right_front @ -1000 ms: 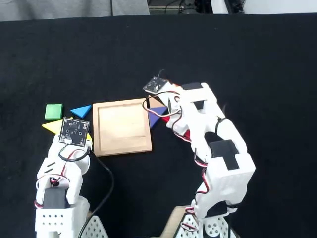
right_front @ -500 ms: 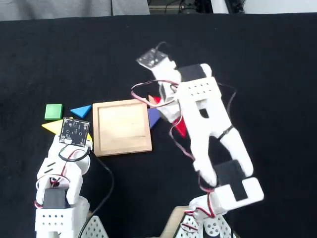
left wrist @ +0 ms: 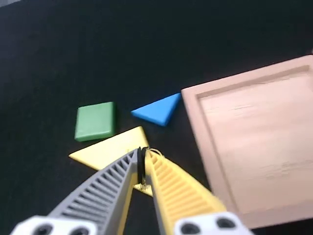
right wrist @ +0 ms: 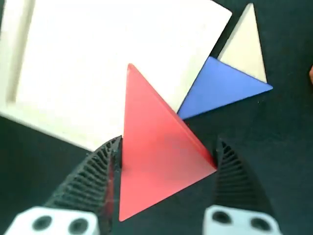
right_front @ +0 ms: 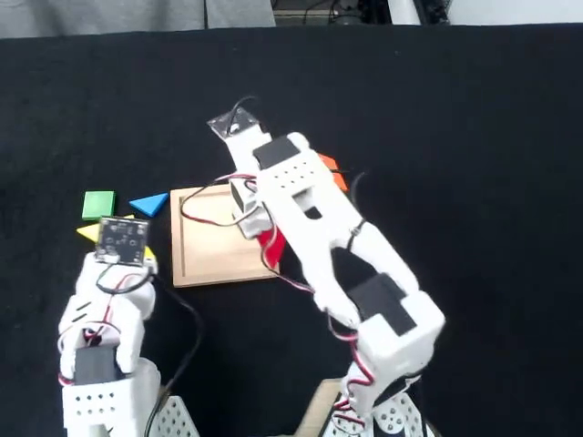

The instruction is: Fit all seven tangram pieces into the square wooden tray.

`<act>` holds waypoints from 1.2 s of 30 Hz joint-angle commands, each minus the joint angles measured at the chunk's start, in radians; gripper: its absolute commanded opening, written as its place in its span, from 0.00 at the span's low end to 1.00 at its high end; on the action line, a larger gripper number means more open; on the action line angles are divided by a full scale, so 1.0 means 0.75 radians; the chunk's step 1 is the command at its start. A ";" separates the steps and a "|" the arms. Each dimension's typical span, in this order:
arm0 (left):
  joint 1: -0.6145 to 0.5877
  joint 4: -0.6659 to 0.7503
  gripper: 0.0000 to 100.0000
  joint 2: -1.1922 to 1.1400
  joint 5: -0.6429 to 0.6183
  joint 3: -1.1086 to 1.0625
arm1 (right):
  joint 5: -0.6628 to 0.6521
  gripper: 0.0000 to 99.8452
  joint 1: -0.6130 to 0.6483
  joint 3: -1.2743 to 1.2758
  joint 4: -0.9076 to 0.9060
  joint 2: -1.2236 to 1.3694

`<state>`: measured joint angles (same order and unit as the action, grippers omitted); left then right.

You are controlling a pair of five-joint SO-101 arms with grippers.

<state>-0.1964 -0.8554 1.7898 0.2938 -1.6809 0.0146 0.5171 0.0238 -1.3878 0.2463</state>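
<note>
A red plastic triangle is clamped in the right claw over an edge of the square wooden tray; the left claw is closed, empty, above a yellow plastic triangle.

A red triangle overhangs the wooden tray edge
</note>
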 commanded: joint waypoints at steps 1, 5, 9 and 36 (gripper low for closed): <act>-0.177 -0.002 0.04 0.012 0.002 -0.011 | 0.266 0.18 0.045 -0.236 0.012 0.079; -0.292 -0.006 0.04 0.012 0.002 -0.011 | 0.614 0.18 0.131 -0.402 0.012 0.189; -0.308 -0.004 0.04 0.012 0.002 -0.015 | 0.653 0.18 0.223 -0.543 0.014 0.334; -0.283 -0.002 0.04 0.012 0.002 -0.015 | 0.659 0.39 0.397 -1.705 -0.503 1.108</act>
<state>-0.4143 -0.8554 1.7898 0.2938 -1.6809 0.5762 0.7656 -1.1976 -1.7269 1.1178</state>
